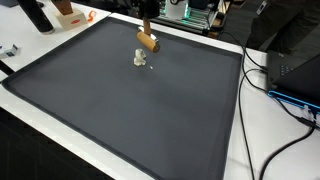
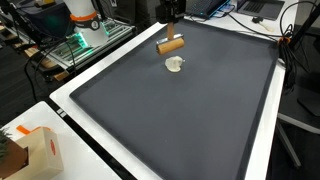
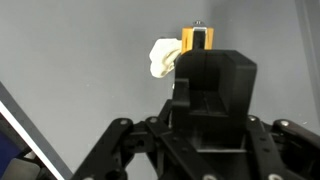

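Observation:
In both exterior views my gripper (image 1: 146, 30) (image 2: 172, 22) comes down over the far part of a large dark mat (image 1: 130, 110) (image 2: 190, 110). It is shut on the handle of a small orange-brown wooden roller (image 1: 148, 42) (image 2: 171, 45), which hangs just above the mat. A small white crumpled object (image 1: 140, 58) (image 2: 175, 65) lies on the mat right beside and slightly in front of the roller. In the wrist view the gripper (image 3: 200, 50) fills the middle. The roller's yellow end (image 3: 198, 37) shows past the black fingers, and the white object (image 3: 163, 57) lies just to its left.
The mat lies on a white table (image 1: 240, 150). Black cables (image 1: 270, 80) and a dark laptop (image 1: 295, 70) sit off one side. A cardboard box (image 2: 35, 150) stands at a table corner. Equipment (image 2: 85, 25) stands beyond the mat's far edge.

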Available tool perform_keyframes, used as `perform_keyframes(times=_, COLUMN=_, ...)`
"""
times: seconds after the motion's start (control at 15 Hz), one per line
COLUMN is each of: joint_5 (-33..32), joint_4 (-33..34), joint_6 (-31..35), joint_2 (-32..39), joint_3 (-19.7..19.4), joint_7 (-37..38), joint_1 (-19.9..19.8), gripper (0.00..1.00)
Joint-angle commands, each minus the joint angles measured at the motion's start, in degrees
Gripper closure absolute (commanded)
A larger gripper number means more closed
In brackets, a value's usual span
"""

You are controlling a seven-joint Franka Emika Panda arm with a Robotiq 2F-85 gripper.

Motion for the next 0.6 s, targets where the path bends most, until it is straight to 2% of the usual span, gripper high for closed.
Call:
perform_keyframes(times=0.0, joint_5=1.6, joint_4=-1.1, joint_6=3.4, joint_2=1.4, joint_3=0.0, joint_7=-4.0, joint_1=-1.5, gripper=0.76)
perform_keyframes(times=0.53, joint_5=0.7, joint_4=-0.8, joint_6=6.6, joint_2=4.9, joint_3=0.8, joint_7=-6.1, joint_1=-3.2, gripper=0.76)
